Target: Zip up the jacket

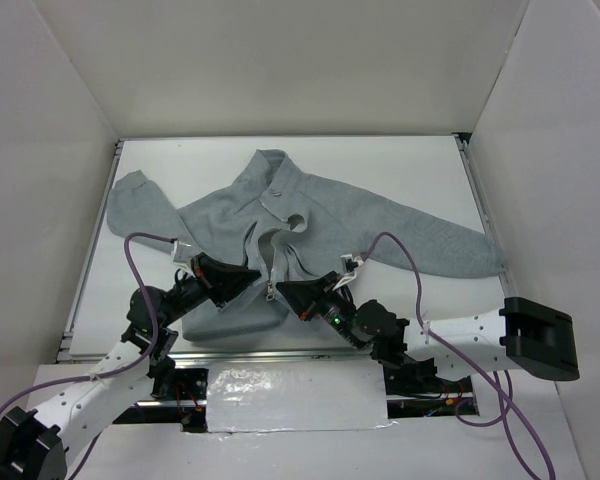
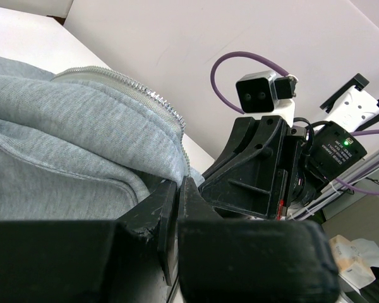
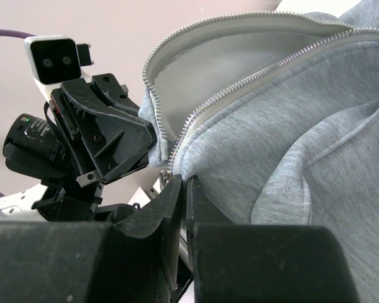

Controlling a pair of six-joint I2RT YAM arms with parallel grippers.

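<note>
The jacket (image 1: 330, 215) lies soft, light and floppy on the tabletop (image 1: 400, 165). The left gripper (image 2: 179, 192) and right gripper (image 3: 184, 186) each pinch its hem, with the zipper (image 3: 265, 73) foot between them. This seems the good place to hold.

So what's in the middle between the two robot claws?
The bottom end of the zipper of the jacket, grey fleece on each side. The top view shows it between the left gripper and the right gripper.

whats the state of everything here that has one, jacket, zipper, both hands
jacket: lying front up, sleeves spread, front gaping
zipper: open nearly all the way down
left hand: shut on jacket at the bottom edge
right hand: shut on jacket at the foot of the zipper
</note>
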